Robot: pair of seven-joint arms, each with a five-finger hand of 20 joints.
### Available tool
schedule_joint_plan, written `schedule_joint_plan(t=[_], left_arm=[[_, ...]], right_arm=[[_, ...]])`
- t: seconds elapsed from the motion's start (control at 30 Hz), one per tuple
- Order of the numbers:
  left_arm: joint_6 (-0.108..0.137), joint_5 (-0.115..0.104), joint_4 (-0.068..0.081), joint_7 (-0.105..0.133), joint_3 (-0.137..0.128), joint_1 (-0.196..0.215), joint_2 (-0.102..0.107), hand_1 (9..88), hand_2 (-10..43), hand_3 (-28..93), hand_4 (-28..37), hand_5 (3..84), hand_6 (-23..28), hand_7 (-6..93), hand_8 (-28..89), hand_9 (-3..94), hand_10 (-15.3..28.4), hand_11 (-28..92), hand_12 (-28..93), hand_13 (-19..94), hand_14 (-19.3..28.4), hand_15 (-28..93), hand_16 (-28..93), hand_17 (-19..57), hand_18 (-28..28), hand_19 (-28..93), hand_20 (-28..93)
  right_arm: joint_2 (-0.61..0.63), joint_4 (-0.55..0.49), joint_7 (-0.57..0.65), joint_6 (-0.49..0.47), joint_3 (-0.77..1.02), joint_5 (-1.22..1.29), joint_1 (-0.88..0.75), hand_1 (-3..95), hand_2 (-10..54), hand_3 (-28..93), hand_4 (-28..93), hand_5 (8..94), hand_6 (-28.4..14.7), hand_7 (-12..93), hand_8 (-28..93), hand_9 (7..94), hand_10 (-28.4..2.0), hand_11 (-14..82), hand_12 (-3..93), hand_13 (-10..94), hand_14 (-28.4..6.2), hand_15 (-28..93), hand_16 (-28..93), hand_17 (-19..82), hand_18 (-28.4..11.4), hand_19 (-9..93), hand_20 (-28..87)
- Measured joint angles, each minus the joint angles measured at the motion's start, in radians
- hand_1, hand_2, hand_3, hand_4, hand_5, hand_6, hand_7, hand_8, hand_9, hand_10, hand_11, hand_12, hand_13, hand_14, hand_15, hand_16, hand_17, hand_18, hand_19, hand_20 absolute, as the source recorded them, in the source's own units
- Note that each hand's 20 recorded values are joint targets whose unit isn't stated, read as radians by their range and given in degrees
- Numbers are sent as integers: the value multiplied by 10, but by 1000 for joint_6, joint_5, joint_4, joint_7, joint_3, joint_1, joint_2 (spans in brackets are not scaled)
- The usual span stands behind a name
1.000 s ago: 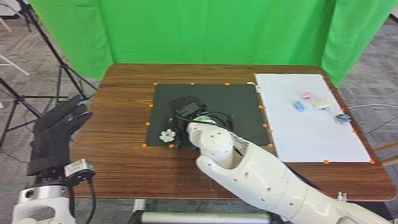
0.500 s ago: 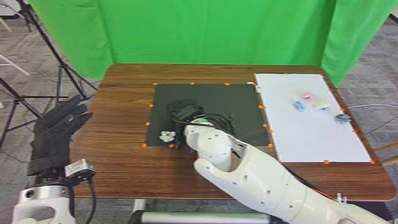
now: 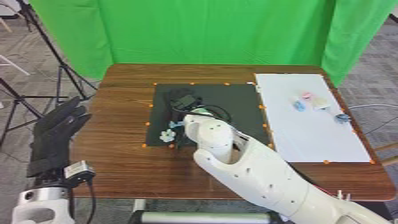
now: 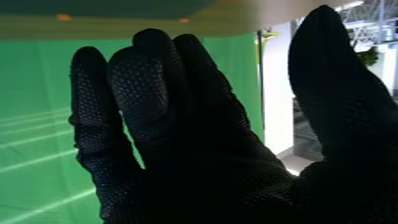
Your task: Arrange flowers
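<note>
Right robot hand (image 3: 184, 100), its fingers loosely extended and thumb spread away, is over the black mat (image 3: 242, 107) mid-frame. At lower left of the mat lies a white flower (image 3: 167, 135); a teal flower (image 3: 342, 118) lies on the white sheet (image 3: 313, 145), right of frame. Left robot hand (image 3: 53, 132), fingers straight, is at far left.

Right hand (image 3: 184, 99) hides part of dark mat (image 3: 238, 100)

Beneath that hand, the mat's surface is covered. Just beside it, a bluish piece (image 3: 176, 124) is too small to identify. Well to its right, small pale items (image 3: 307, 95) lack readable detail. Both arms (image 3: 271, 185) run off the bottom edge.
</note>
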Motion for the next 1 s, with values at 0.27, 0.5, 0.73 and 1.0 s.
schedule_joint_plan(t=[0.27, 0.5, 0.73, 1.0], left_arm=[[24, -14, -19, 31, -30, 60, 2, 291, 19, 808, -167, 385, 111, 134, -82, 307, 198, 368, 72, 202, 268, 634, -177, -109, 206, 567, 26], [47, -30, -30, 57, -35, 91, 12, 289, 21, 809, -169, 385, 109, 140, -88, 309, 196, 374, 67, 207, 263, 634, -177, -108, 205, 567, 25], [61, -41, -35, 74, -39, 109, 21, 285, 24, 814, -172, 386, 106, 149, -94, 314, 193, 377, 64, 213, 262, 635, -176, -108, 206, 568, 25], [77, -64, -36, 100, -31, 119, 36, 281, 26, 819, -176, 387, 104, 154, -100, 318, 193, 375, 63, 216, 262, 634, -174, -108, 206, 568, 28]], right_arm=[[17, -98, -187, -172, 188, 15, -26, 305, -34, 838, -231, 549, -116, 208, -102, 524, -215, 325, 185, 549, -148, 755, 186, 266, -254, 819, 42], [143, -205, -29, -72, 19, 241, 86, 321, -17, 849, -228, 549, -85, 212, -113, 539, -205, 236, 168, 584, -148, 725, 172, 306, -239, 829, 30], [244, -273, -101, -95, 171, 234, 33, 326, -15, 846, -230, 550, -81, 215, -114, 553, -206, 221, 168, 590, -143, 729, 175, 315, -236, 846, 21], [415, -285, -13, -42, 195, 301, 8, 329, -16, 842, -230, 553, -81, 217, -115, 555, -207, 220, 169, 591, -141, 733, 178, 319, -234, 860, 11]])
